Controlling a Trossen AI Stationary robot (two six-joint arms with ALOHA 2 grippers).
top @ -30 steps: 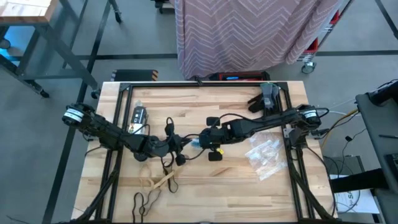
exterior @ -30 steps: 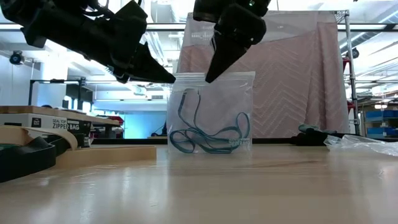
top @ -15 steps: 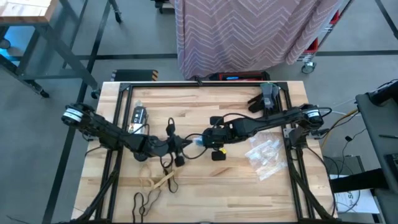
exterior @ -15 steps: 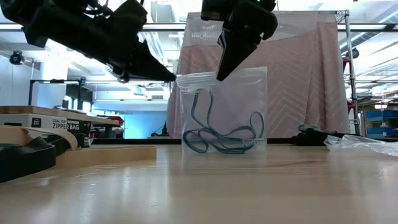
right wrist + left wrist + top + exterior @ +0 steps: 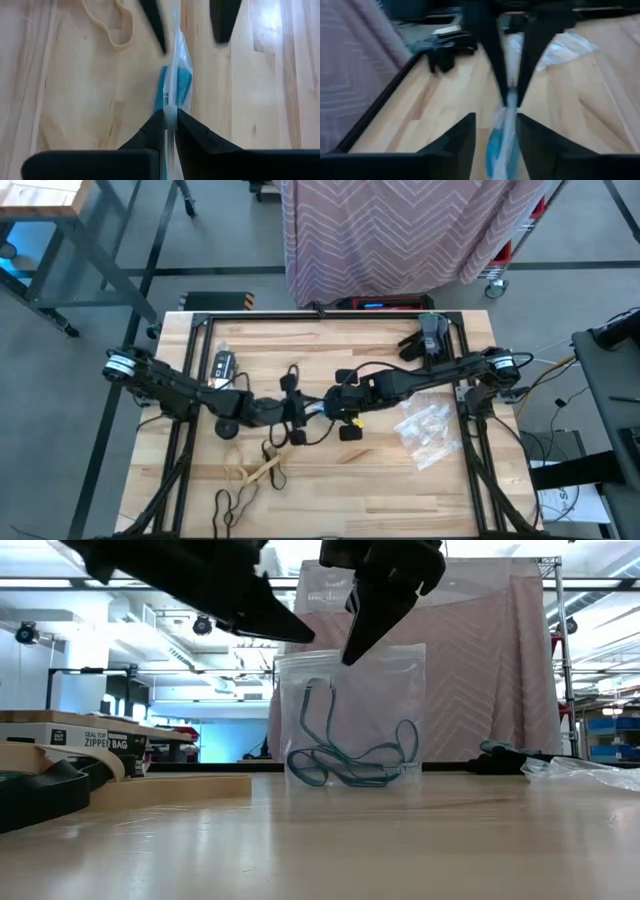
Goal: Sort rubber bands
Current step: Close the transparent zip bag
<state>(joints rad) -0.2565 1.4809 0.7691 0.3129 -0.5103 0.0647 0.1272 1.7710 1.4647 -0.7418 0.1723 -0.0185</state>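
Observation:
A clear zip bag with several blue rubber bands in its bottom hangs upright over the table's middle. My right gripper is shut on its top edge. My left gripper is open, with one finger on each side of the same edge at the bag's left end. Whether the left fingers touch the plastic I cannot tell. Tan rubber bands and black rubber bands lie loose on the near left of the table. My right gripper pinches the bag's top edge between its two fingers, coming from above and slanting down. The fingers lie along the edge's line. The bag hangs upright below them, its lower edge down at table level.
Crinkly clear plastic bags lie on the right of the table and dark gloves at the far right. A box of zipper bags stands at the left. Black frame rails run along both sides.
My left gripper has moved toward the table's right and risen, coming up to the bag's top edge. My right gripper carried the bag a little to the right and then slightly back, and the blue bands inside shifted with it.

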